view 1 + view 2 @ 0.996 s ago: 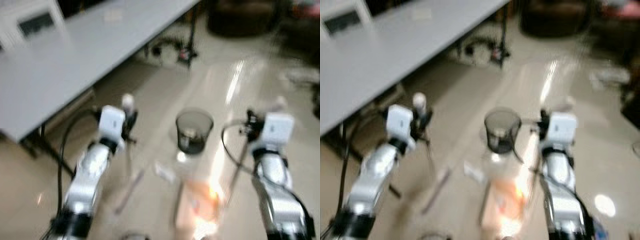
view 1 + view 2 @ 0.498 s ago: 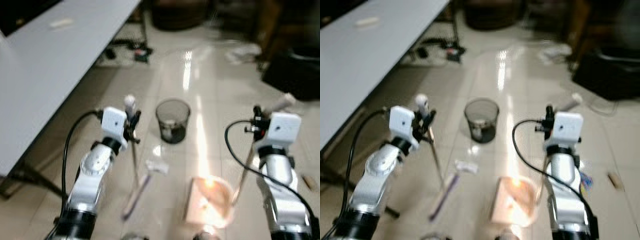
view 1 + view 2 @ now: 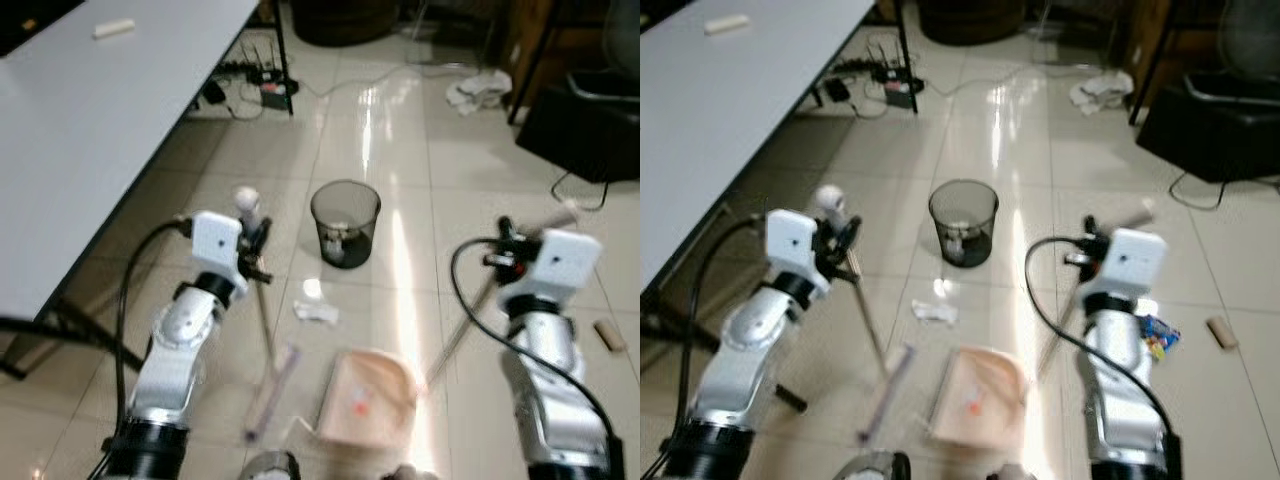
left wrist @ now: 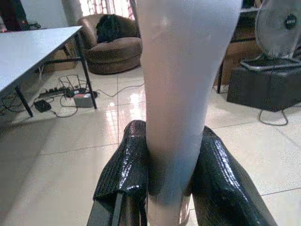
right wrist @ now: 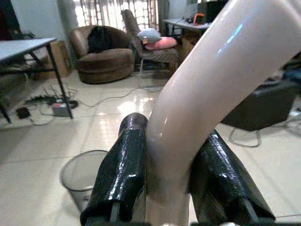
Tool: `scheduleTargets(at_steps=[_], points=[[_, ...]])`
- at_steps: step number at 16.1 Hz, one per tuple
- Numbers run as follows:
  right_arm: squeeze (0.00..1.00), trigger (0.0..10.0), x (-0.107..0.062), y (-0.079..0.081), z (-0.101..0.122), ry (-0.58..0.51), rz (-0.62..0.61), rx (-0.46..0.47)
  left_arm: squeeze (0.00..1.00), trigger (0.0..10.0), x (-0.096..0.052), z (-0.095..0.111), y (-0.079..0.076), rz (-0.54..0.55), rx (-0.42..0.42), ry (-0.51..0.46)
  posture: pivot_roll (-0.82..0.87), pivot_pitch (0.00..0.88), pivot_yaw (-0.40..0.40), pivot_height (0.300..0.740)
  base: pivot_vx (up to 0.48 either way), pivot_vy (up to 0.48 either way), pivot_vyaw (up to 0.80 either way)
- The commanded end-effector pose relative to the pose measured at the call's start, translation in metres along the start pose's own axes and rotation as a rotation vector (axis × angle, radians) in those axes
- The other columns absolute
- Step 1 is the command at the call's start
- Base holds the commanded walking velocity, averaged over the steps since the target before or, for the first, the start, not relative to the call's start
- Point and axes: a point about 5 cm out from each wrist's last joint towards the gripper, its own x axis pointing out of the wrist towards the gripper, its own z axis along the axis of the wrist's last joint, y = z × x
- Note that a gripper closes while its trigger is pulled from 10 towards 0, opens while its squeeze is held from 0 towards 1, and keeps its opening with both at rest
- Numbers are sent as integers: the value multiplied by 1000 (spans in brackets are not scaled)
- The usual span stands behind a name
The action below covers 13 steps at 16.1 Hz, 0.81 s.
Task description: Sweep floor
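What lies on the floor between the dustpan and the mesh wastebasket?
A small crumpled white scrap lies on the tiles between the dustpan and the wastebasket, seen in both eye views.

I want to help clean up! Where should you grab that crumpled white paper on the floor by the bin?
Pinch the crumpled paper from straight above, across its narrow middle. It lies low and flat on the tile just in front of the mesh bin, so fingers coming sideways would likely only push it along.

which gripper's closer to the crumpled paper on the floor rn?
Left. The left gripper, shut on the broom handle, hangs just up-left of the crumpled paper. The right gripper, shut on the dustpan handle, is well off to the paper's right, beyond the dustpan.
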Motion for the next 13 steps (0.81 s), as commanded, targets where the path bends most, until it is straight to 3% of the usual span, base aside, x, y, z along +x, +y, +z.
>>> scheduleTargets(at_steps=[1, 5, 9, 13], points=[[0, 10000, 2, 8, 4, -11, 25, 27, 0, 10000, 0, 9, 7, 18, 29, -33, -1, 97, 72, 740, 0, 0, 0], [0, 10000, 3, 11, 2, 7, 45, 47, 0, 10000, -1, 11, 7, 29, 35, -40, 1, 95, 54, 740, 69, 0, -275], [0, 10000, 7, 9, 1, 15, 48, 48, 0, 10000, -3, 13, 10, 46, 51, -52, 2, 90, 49, 740, 345, 0, -609], [0, 10000, 8, 11, 2, 3, 55, 38, 0, 10000, 0, 16, 11, 49, 65, -67, -2, 85, 63, 740, 428, 0, 0]])
